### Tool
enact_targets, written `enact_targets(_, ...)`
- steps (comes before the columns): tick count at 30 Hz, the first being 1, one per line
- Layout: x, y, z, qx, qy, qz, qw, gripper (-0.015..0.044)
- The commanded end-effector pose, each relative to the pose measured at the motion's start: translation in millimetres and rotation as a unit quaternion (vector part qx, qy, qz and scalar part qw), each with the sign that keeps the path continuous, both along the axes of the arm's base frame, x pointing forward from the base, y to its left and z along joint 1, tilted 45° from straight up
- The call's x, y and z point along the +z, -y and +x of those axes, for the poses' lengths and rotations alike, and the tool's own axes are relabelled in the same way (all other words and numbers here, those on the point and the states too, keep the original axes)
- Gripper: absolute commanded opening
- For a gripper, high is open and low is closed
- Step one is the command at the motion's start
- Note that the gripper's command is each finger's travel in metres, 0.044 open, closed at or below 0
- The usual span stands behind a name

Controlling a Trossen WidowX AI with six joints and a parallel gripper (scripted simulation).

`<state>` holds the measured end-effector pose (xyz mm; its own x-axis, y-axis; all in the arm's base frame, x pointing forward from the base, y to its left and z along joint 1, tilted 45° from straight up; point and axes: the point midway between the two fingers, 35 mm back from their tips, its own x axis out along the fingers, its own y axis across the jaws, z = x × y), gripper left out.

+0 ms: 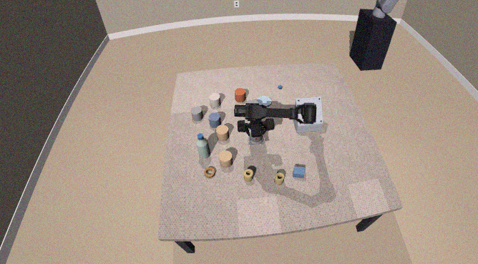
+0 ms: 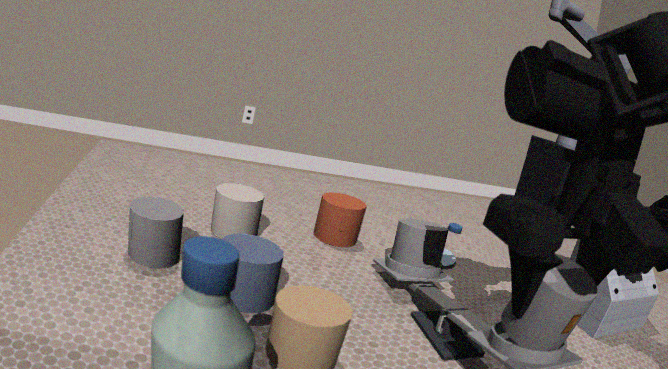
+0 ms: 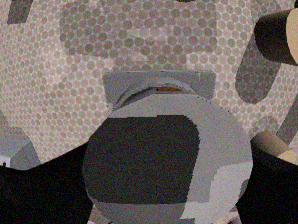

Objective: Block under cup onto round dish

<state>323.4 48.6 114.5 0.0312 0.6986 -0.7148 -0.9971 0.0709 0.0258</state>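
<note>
The balance (image 2: 432, 297) (image 3: 112, 85) carries a grey cup at each end. My gripper (image 1: 256, 132) (image 2: 555, 285) (image 3: 164, 141) is shut on the near grey cup (image 1: 256, 139) (image 2: 540, 313) (image 3: 220, 135), with a finger on each side. This cup is in or just above its pan; a gap cannot be made out. A small orange patch shows low on its side; whether it is the block I cannot tell. The far grey cup (image 2: 412, 246) stands in its pan, mostly hidden by the arm in the top view. The pale blue dish (image 1: 265, 100) (image 2: 448, 258) lies beyond it.
An orange-red cylinder (image 1: 240, 95) (image 2: 340, 219), other cylinders and a green bottle (image 1: 203, 148) (image 2: 202, 331) stand to the left. Two yellow rings, a blue block (image 1: 299, 172) and an orange ring (image 1: 211, 174) lie at the front. A white box (image 1: 309, 126) (image 2: 620, 303) is under my arm's base.
</note>
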Motion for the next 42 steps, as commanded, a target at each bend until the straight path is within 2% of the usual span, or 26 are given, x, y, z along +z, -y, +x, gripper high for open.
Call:
enact_targets(1, 7, 4, 4, -0.001, 0.01, 0.003, 1.0, 0.0)
enact_targets(42, 45, 39, -5, 0.0, 0.009, 0.006, 1.0, 0.0)
